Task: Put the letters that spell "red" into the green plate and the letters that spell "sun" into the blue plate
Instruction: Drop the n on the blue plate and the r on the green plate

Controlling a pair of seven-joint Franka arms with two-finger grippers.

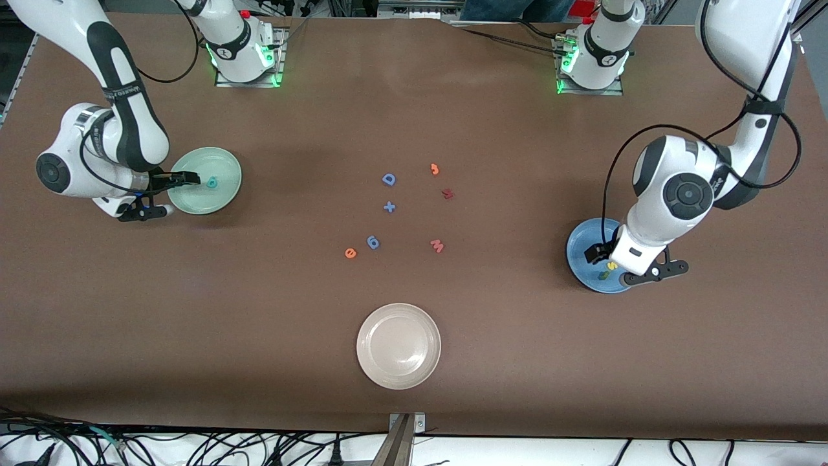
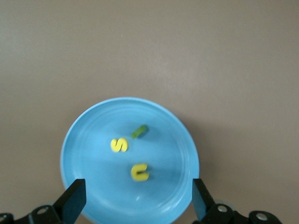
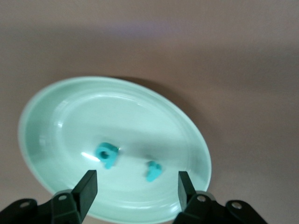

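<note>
The green plate (image 1: 220, 165) lies toward the right arm's end of the table. In it lie a teal d (image 3: 107, 154) and a teal r (image 3: 153, 171). My right gripper (image 3: 137, 189) hangs open over them, holding nothing. The orange e (image 1: 350, 253) lies on the bare table near the middle. The blue plate (image 1: 579, 243) lies toward the left arm's end and holds the yellow s (image 2: 119, 145), the yellow u (image 2: 139, 171) and the green n (image 2: 139, 131). Above that plate my left gripper (image 2: 138, 200) stands wide open and empty.
Mid-table lie a blue D (image 1: 388, 179), a blue plus (image 1: 389, 207), a blue 6-shaped piece (image 1: 372, 242), an orange hooked piece (image 1: 435, 169), a dark red piece (image 1: 447, 193) and a pink w (image 1: 437, 245). An off-white plate (image 1: 398, 355) sits nearer the front camera.
</note>
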